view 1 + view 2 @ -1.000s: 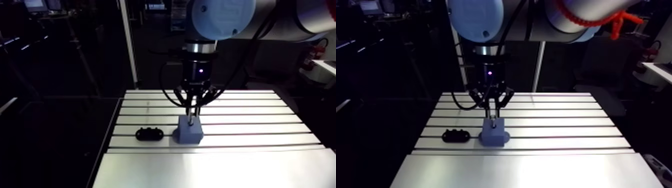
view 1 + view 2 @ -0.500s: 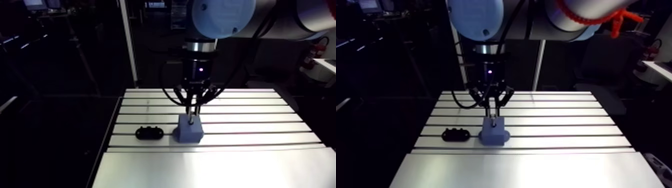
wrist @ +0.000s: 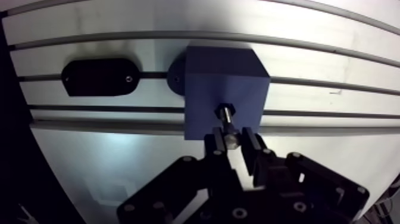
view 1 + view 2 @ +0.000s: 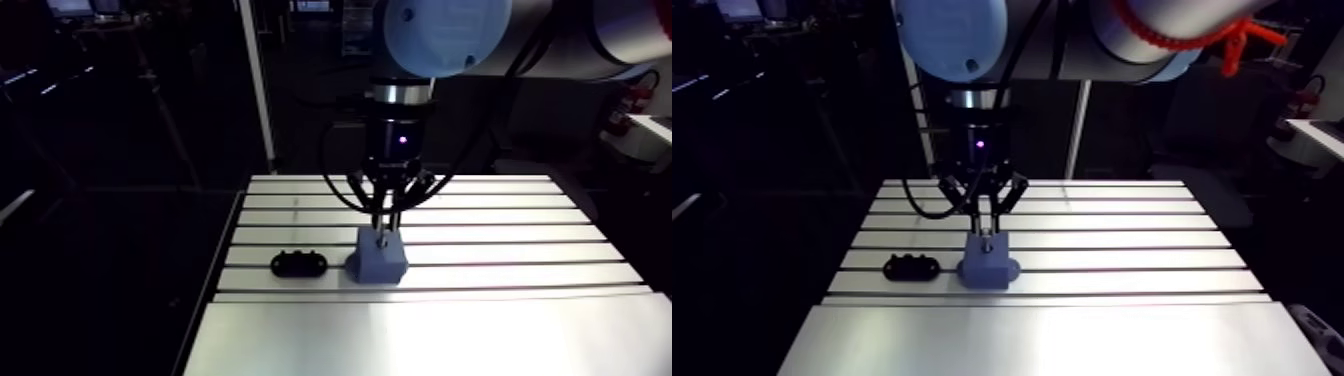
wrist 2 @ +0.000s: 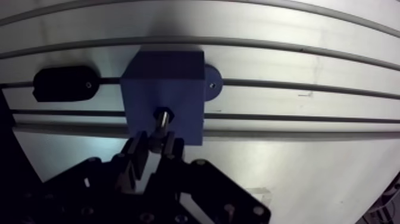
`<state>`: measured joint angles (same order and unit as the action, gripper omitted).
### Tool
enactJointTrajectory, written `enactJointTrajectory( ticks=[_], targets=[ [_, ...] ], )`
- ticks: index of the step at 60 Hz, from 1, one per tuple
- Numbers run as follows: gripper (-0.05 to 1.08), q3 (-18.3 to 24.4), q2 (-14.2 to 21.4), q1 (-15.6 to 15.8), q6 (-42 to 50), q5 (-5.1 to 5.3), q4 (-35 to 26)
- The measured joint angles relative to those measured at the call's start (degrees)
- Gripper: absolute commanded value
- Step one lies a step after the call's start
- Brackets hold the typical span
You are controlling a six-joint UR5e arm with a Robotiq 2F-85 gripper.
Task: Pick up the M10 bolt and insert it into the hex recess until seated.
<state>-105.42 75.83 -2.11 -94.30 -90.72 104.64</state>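
Nothing moved since earlier; tool pinches silvery bolt at dark hex recess in blue block.

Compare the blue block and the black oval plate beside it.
The blue block stands tall and boxy; the black oval plate lies low and flat. The block has the bolt at its recess, held by the gripper; the plate bears nothing. Both rest on the slotted table.

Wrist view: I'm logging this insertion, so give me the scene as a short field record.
bolt: upright, lower end at the recess
gripper: shut on the bolt, above the block
block: blue, on the table
black part: beside the block, not touching it
seating depth: cannot tell
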Motion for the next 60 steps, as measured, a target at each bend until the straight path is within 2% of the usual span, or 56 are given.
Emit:
enactJointTrajectory(
  ticks=[60],
  targets=[
    [1.08,-0.43,-0.13,0.0,-0.12,-0.02,1.5]
  ],
)
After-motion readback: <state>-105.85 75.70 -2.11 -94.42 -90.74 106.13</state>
